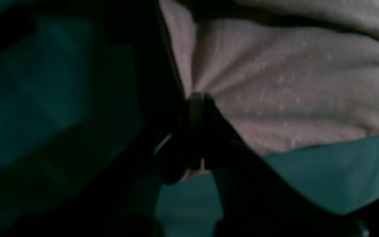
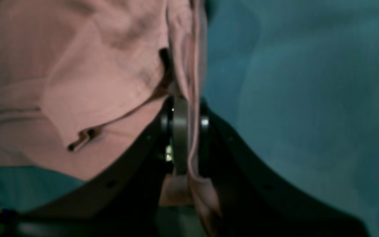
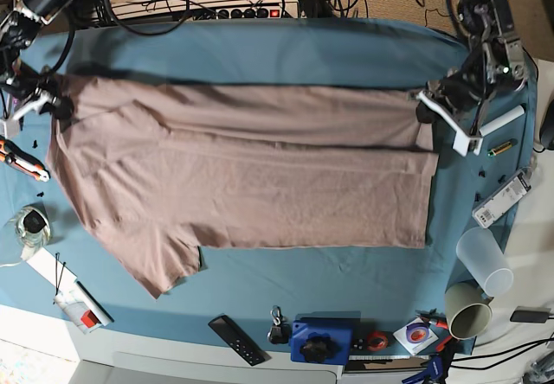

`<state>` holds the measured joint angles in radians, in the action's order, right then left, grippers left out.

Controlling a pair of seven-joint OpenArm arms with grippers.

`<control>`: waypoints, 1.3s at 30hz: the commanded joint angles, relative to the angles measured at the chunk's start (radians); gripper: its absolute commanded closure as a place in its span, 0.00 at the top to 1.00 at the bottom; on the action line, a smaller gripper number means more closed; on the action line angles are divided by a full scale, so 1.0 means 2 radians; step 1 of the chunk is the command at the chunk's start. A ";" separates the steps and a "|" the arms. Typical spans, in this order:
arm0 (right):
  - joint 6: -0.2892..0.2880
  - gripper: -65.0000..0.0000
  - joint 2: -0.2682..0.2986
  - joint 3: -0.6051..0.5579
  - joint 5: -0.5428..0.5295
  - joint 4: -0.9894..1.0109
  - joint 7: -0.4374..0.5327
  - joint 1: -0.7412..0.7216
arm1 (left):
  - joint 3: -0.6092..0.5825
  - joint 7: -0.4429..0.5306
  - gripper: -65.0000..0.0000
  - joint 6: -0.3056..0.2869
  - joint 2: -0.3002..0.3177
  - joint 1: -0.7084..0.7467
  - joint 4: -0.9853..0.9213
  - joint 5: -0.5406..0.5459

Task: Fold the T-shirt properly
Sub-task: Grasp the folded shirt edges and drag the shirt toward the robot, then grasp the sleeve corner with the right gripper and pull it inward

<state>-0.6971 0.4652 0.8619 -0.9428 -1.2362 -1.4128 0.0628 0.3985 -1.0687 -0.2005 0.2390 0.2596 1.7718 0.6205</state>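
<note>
Garment: T-shirt, spread sideways across the table cloth, far long edge already laid over into a lengthwise band, one sleeve splayed toward the near edge.
Left gripper: pressed together on a pinch of fabric at the hem-side corner, creases fanning out from the bite.
Right gripper: clamped on a bunched edge at the shoulder end, a tail of cloth hanging through past the pads.
Handling: light, limp, no stiffness; likely to sag between the two holds and drag on the table cloth, so both ends best carried together and taut.
Hold points: outer corners of the folded band, several layers deep, rather than one thin ply.
Risk: one layer slipping out.
</note>
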 commanded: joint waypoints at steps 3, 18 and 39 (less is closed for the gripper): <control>0.000 0.00 0.016 0.004 -0.024 -0.018 0.008 0.022 | 0.015 -0.030 0.00 0.008 0.008 0.029 0.020 -0.029; 0.000 0.00 0.015 0.004 -0.074 -0.072 0.008 0.122 | 0.041 -0.034 0.00 -0.015 0.008 0.116 0.097 -0.010; 0.000 0.23 0.035 0.031 -0.113 -0.084 0.008 0.122 | 0.051 -0.024 0.41 -0.014 0.008 0.115 0.159 -0.041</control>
<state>-0.6964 0.5060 0.9142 -1.1492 -1.3846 -1.4128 0.3111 0.4942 -1.1294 -0.2291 0.2443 0.4896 2.0701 0.5331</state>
